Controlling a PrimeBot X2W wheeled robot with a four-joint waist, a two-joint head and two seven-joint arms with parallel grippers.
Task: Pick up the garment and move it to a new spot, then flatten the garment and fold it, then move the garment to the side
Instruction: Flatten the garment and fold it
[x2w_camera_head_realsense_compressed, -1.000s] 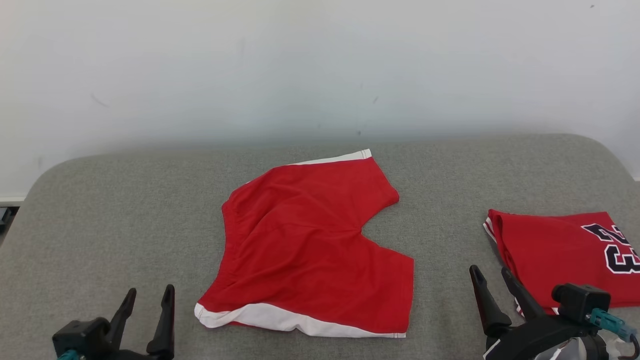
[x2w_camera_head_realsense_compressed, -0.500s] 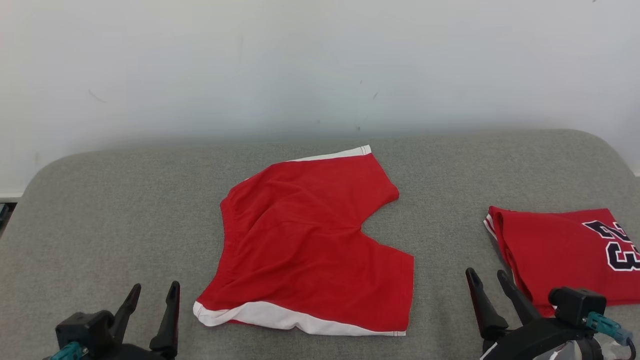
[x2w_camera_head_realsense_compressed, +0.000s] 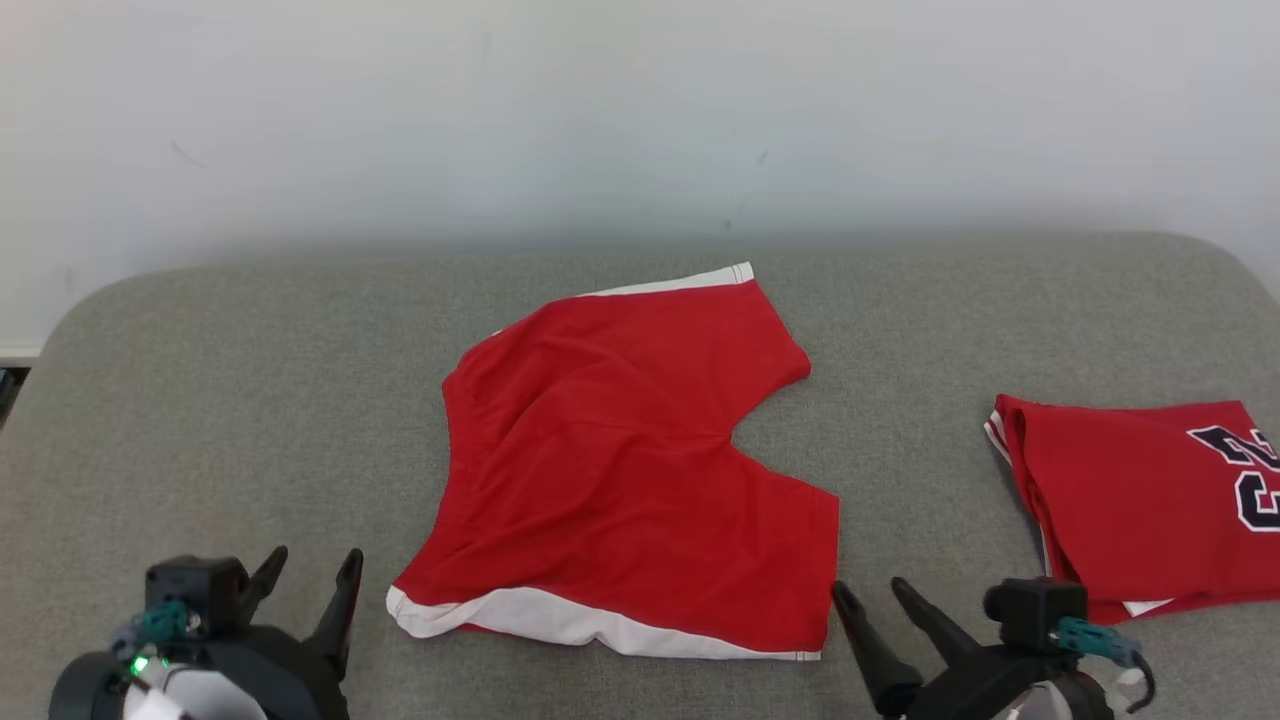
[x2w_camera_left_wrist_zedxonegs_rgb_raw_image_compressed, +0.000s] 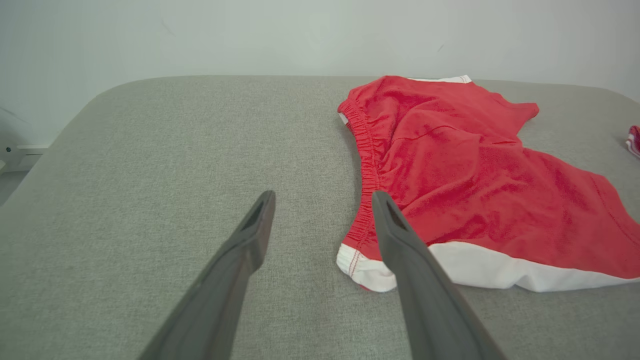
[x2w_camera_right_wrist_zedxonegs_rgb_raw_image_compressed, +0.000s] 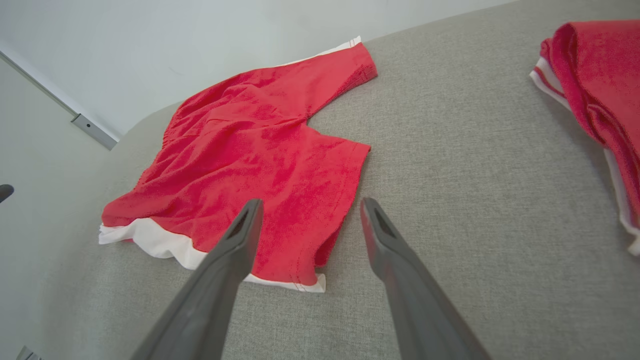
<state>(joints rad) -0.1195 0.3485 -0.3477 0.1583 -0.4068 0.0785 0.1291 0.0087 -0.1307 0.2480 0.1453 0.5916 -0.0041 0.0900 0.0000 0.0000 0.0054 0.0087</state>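
Note:
The garment is a pair of red shorts with white side trim, spread nearly flat on the middle of the grey padded table. Its waistband faces left and its legs point right. My left gripper stands open just left of the near waistband corner, with nothing between its fingers. The left wrist view has that gripper hovering beside the shorts. My right gripper is open at the near leg's hem corner. In the right wrist view its fingers straddle the hem edge of the shorts from above.
A folded red jersey with dark numerals lies at the table's right side, also visible as red folded cloth in the right wrist view. A pale wall runs behind the table. Bare grey surface stretches to the left and at the back.
The camera has shifted a little. My right gripper has moved left, away from the folded jersey, to the shorts' near right corner. The left gripper has barely moved. The shorts lie as before.

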